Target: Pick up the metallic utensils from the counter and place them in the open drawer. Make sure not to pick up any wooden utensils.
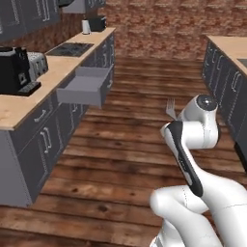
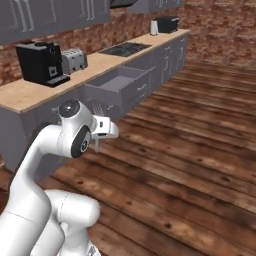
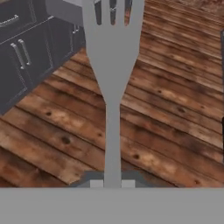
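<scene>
Gripper (image 3: 112, 183) clamped on the fork (image 3: 112, 65), jaws narrow, pinching the handle low down; tines run up toward top edge of hand view, fork upright along gripper axis. In left base view the fork (image 1: 170, 107) sticks up just beside the arm's wrist joint, over the wood floor (image 1: 120, 159), mid-room, well apart from any cabinet. Right base view: gripper (image 2: 98, 142) sits in front of the wrist, fork (image 2: 98, 109) tines showing above it, near the grey cabinet fronts below the long counter (image 2: 30, 92).

Open drawer (image 1: 84, 86) pulled out from the long counter run, front edge jutting into the aisle; box interior looks bare grey from the left view. Right view shows the drawer (image 2: 117, 86) ahead & beyond the gripper, its front lip higher than the hand. Drawer corner also at top left of hand view, past the tines.

Room: wide open floor between the long counter & the dark cabinets (image 1: 224, 82) on the right side. Nothing on the floor near the arm.

On the counter: coffee machine (image 2: 41, 62), toaster (image 2: 73, 61), black cooktop (image 2: 125, 49), all back from the edge.
</scene>
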{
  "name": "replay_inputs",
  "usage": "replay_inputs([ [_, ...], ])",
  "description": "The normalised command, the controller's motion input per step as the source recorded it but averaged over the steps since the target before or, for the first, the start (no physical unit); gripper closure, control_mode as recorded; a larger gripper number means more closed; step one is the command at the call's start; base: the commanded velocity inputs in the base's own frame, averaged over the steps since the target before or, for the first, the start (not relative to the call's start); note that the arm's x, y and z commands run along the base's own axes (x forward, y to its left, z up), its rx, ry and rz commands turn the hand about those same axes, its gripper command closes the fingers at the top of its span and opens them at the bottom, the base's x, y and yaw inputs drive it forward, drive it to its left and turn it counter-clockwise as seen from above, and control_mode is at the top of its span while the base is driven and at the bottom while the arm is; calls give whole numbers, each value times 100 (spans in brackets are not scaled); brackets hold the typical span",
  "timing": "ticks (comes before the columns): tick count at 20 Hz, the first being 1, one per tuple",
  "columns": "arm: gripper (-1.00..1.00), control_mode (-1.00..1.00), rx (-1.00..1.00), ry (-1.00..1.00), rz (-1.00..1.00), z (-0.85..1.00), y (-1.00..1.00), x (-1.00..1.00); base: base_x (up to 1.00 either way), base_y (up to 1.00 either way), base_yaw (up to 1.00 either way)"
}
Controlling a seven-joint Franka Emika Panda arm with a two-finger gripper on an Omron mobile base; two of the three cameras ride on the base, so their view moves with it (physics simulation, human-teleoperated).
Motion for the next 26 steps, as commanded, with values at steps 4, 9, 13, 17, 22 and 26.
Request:
replay_inputs([
  [4,100,100,0,0,0,0,0,0,100,100,-13],
  [9,100,100,0,0,0,0,0,0,100,70,-10],
  [13,100,100,0,0,0,0,0,0,100,1,-2],
  [17,100,100,0,0,0,0,0,0,100,5,0],
  [22,100,100,0,0,0,0,0,0,100,31,0],
  [26,100,100,0,0,0,0,0,0,100,71,-3],
])
